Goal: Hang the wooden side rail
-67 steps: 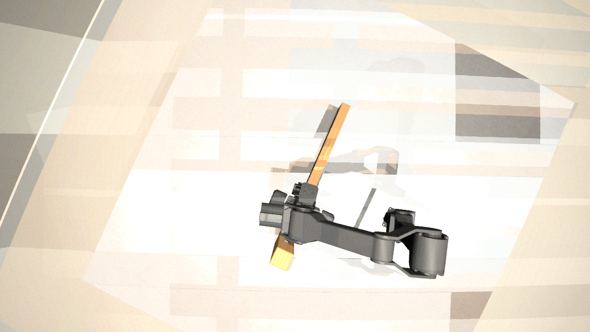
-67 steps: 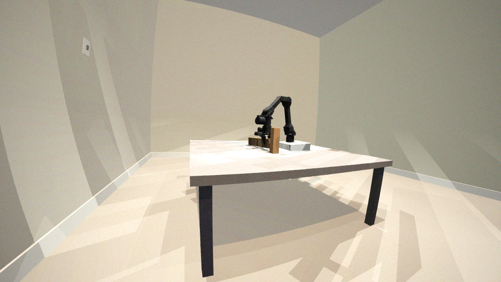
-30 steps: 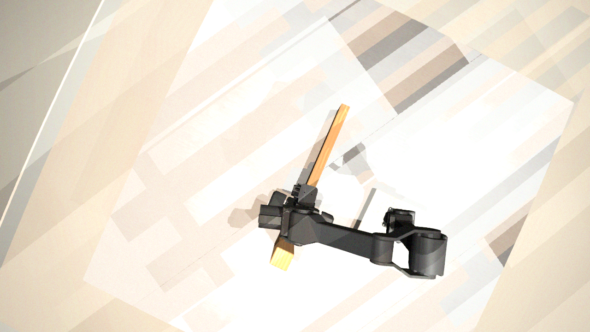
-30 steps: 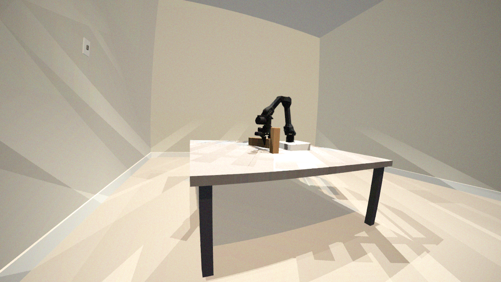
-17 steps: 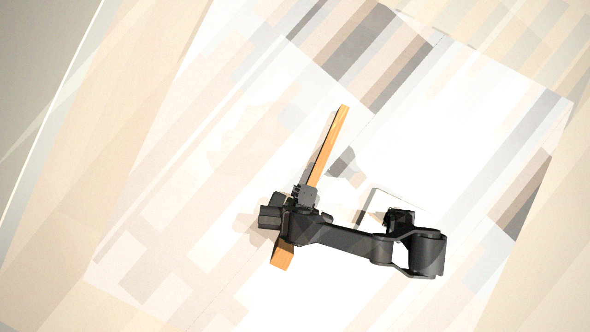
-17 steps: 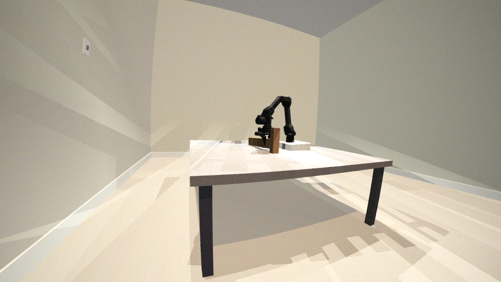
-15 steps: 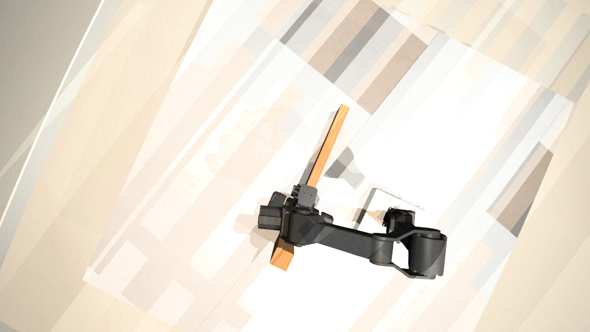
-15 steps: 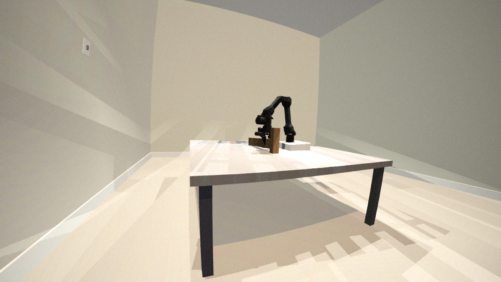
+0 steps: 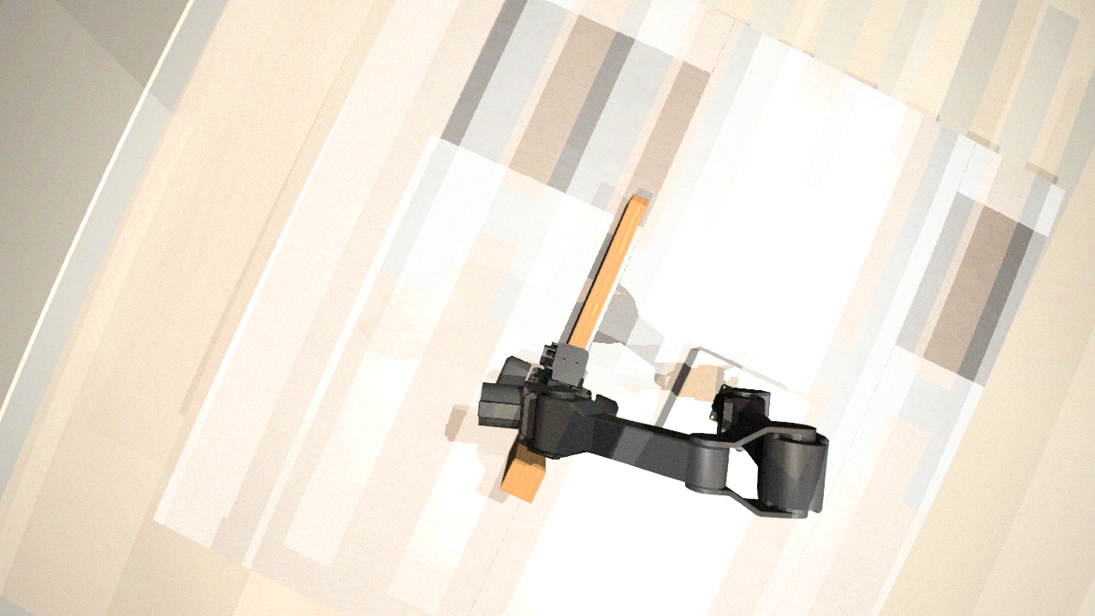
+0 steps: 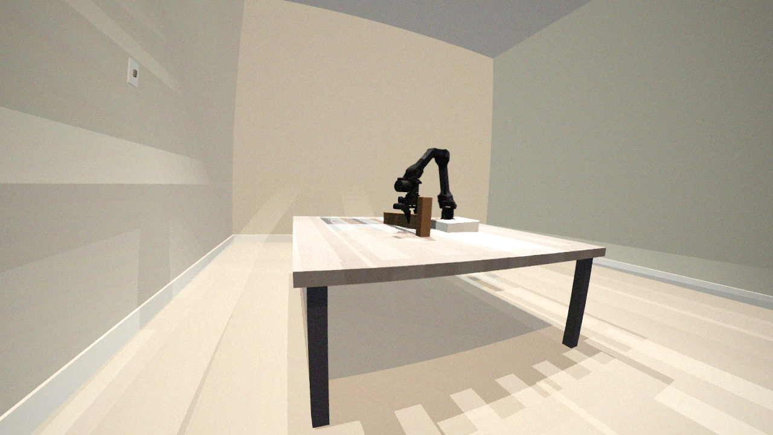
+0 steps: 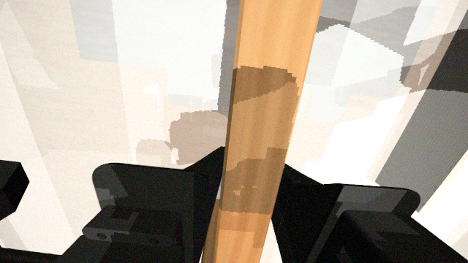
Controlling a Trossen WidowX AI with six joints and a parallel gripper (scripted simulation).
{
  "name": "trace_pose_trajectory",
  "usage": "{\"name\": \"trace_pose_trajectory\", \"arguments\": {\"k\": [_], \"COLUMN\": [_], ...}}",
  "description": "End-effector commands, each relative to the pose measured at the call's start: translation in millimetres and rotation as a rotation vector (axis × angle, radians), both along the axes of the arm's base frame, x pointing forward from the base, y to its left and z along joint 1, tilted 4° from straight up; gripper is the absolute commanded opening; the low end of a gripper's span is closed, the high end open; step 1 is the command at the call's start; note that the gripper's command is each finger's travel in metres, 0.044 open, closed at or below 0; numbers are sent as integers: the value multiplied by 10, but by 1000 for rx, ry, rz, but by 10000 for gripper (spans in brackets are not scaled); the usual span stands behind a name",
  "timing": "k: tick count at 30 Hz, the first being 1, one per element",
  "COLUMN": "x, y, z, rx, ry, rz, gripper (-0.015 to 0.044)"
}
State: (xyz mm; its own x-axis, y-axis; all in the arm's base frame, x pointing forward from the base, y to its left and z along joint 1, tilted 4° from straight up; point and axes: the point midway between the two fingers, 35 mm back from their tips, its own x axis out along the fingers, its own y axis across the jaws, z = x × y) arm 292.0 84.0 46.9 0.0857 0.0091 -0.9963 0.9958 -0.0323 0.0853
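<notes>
The wooden side rail (image 9: 605,283) (image 10: 398,219) (image 11: 270,109) is a long orange-brown bar lying at right angles to the post. Its far end appears low at the table top; contact there is hard to confirm. My gripper (image 10: 409,217) (image 11: 241,153) is shut on the rail, one black finger on each side, near its post end. The headboard post (image 9: 524,481) (image 10: 424,216) stands upright on the table, just past the gripper. In the exterior view it overlaps the rail's near end. The hooks, pins and slot are hidden, so I cannot tell whether the hooks sit on the pins.
The black arm (image 9: 642,444) (image 10: 429,154) reaches over the rail and covers the joint area in the top view. Its base stands on a white block (image 10: 456,226) to one side of the post. The table (image 10: 356,259) carries patchy light and shadow.
</notes>
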Motion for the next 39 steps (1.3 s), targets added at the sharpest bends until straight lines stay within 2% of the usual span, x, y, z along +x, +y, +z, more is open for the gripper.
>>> {"name": "trace_pose_trajectory", "arguments": {"k": [1, 39], "x": [17, 24], "y": [12, 53], "z": [22, 27], "rx": [2, 3], "ry": [-6, -6], "rz": [-5, -5], "gripper": [0, 0]}}
